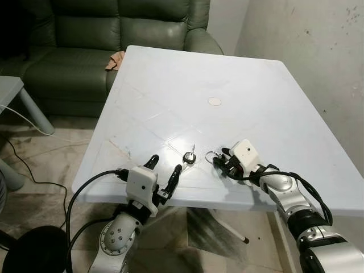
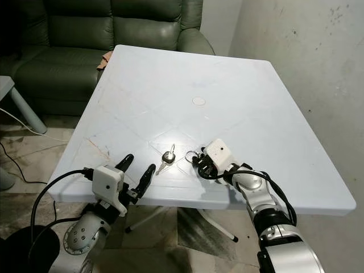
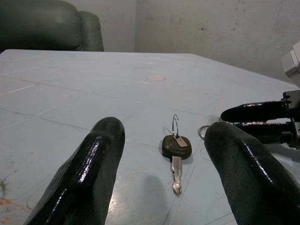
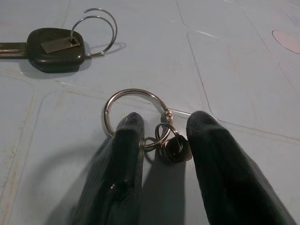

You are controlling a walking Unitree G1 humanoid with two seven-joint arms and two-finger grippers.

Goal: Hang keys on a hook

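A key with a black head (image 1: 189, 156) and a thin wire loop lies flat near the front edge of the white plastic table (image 1: 187, 74). Just right of it lies a steel key ring (image 4: 136, 115) with a smaller ring and a small dark piece (image 4: 176, 149) linked to it. My right gripper (image 4: 164, 122) rests low on the table with its fingers narrowly open on either side of the small ring and dark piece. My left gripper (image 1: 166, 164) is open at the table's front edge, pointing at the key (image 3: 176, 147) a short way ahead.
A round cap (image 1: 214, 102) marks the table's middle. A green sofa (image 1: 85, 34) stands behind the table with a brown object (image 1: 115, 61) on its seat. A wall runs along the right. A grey side table (image 1: 8, 91), cables and a dark stool (image 1: 34, 250) stand at left.
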